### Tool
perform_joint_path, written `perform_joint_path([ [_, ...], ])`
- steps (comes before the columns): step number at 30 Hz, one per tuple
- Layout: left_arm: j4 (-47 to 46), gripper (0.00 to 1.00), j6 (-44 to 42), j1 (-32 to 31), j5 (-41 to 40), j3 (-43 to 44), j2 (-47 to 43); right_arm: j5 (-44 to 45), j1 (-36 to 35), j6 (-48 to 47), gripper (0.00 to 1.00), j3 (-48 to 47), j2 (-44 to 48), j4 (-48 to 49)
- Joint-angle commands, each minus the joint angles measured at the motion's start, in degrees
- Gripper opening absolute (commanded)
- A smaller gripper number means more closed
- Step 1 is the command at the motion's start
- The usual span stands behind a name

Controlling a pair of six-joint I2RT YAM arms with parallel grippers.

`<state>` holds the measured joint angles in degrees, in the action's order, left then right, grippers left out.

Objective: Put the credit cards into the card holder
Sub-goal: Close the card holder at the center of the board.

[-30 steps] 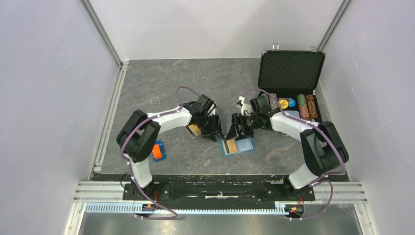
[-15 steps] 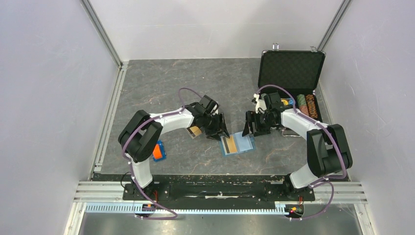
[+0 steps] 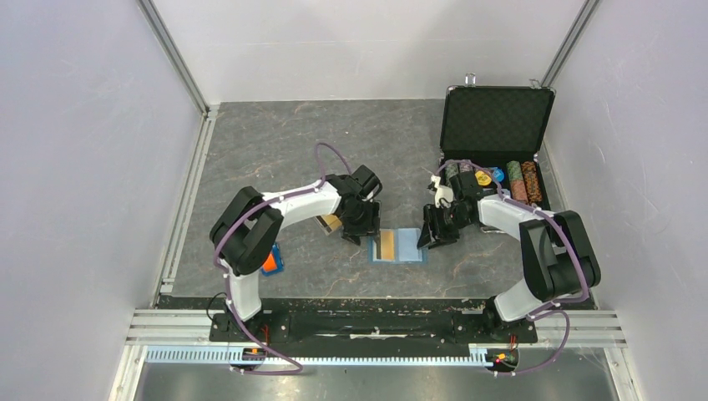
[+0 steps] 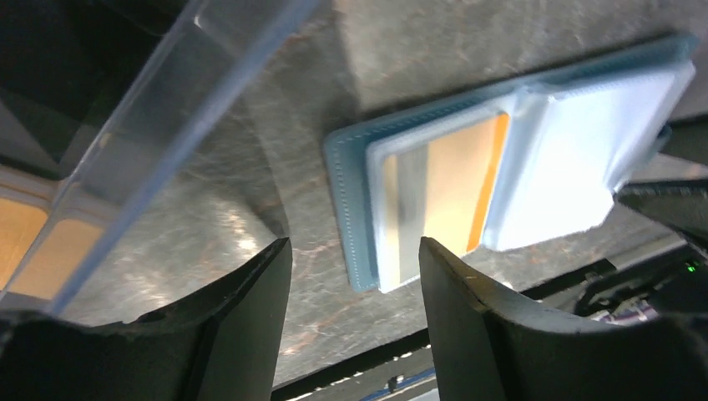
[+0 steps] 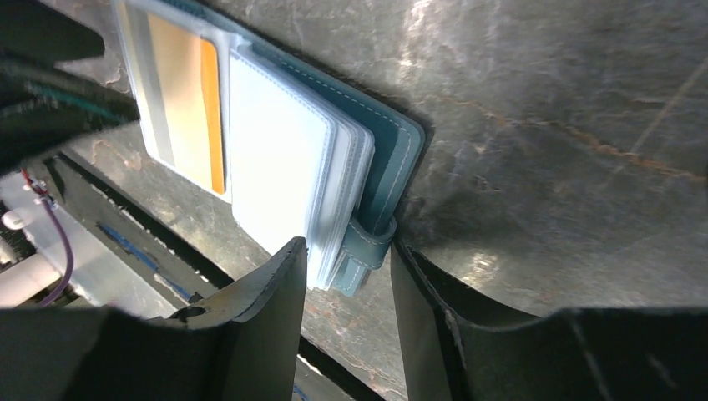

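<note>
Top view: bright, even overhead light, sharp; soft short shadows on table [image 3: 275, 150]. Wrist views dimmer. Left fingers [image 4: 242, 334] dark, blurred at 6 o'clock. Glare patches on stone surface. Clear tray [image 4: 209, 75] hazy, unfocused at 11 o'clock.

A: Card holder [image 3: 402, 247], state?
B: Teal, opened flat on the tabletop [image 3: 275, 150], pale blue pockets facing up, snap tab [image 5: 367, 244] at its right edge.
A: Credit cards?
B: One orange card [image 4: 455, 192] with a grey stripe sits in the holder's left pocket. More tan cards [image 3: 331, 222] lie just left of the holder, not touching it.
</note>
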<state>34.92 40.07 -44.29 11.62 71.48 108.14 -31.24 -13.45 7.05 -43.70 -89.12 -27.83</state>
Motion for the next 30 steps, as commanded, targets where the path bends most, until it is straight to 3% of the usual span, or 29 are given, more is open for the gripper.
perform_joint_path([
  [1, 4.85, 0.64, -4.74, 4.24, -6.38, 2.15, 0.21, -3.50, -0.91, 0.50, 0.44, 2.67, 1.05, 1.85],
  [7, 5.63, 0.61, -7.55, 9.41, -7.69, 7.33, 3.78, -5.53, -2.23, 1.90, 0.44, 3.46, 2.31, 3.10],
  [14, 8.83, 0.60, -11.65, 13.35, -3.40, 15.72, 8.38, -4.68, -3.19, 1.28, 0.46, 1.68, 2.06, 1.66],
  [23, -0.45, 0.64, -5.15, 10.07, 7.42, 1.08, -2.30, 3.07, -3.12, -2.55, 0.51, -3.00, 3.42, -3.48],
  [30, -8.53, 0.65, -0.24, 6.62, 11.33, -5.36, -1.01, -3.97, -3.14, -2.35, 0.46, -0.45, 2.24, 1.46],
])
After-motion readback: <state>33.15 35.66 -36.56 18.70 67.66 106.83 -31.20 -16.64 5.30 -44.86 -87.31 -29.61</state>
